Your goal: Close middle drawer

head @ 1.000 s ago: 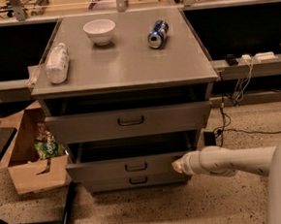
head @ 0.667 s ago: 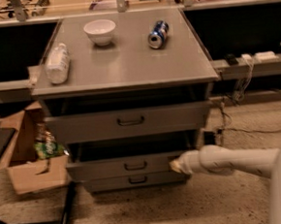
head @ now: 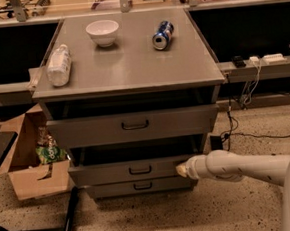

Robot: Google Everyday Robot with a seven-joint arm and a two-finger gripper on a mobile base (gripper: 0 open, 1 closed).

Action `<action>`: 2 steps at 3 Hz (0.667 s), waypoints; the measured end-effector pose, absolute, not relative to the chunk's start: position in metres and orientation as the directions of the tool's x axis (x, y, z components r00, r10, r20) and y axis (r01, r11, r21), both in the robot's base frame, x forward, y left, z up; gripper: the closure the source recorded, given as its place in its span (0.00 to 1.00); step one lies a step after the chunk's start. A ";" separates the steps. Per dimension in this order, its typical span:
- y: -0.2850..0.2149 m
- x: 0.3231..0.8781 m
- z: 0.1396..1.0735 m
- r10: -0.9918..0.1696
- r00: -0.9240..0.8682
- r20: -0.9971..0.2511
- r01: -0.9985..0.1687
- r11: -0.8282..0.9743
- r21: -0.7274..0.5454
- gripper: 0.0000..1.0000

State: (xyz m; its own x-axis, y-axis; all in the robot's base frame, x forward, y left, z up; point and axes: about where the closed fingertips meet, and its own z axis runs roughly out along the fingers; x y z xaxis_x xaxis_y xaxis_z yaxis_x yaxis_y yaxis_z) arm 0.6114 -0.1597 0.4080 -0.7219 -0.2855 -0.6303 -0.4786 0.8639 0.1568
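The middle drawer (head: 114, 173) is a wide grey drawer with a small dark bar handle (head: 140, 170). It stands pulled out a little, with a dark gap above its front. My gripper (head: 182, 170) is at the end of the white arm (head: 234, 168) that reaches in from the right. Its tip is against the right end of the middle drawer's front panel.
The top drawer (head: 133, 125) also stands out from the cabinet; the short bottom drawer (head: 135, 187) sits below. On the cabinet top (head: 131, 63) are a white bowl (head: 102, 31), a lying can (head: 162, 35) and a lying bottle (head: 58, 65). An open cardboard box (head: 31, 161) stands on the floor at left.
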 end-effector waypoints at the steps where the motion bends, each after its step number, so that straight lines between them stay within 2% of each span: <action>1: -0.160 0.614 0.410 -0.281 -0.718 -0.637 -0.478 0.864 0.157 1.00; 2: -0.160 0.616 0.411 -0.278 -0.714 -0.643 -0.478 0.864 0.158 1.00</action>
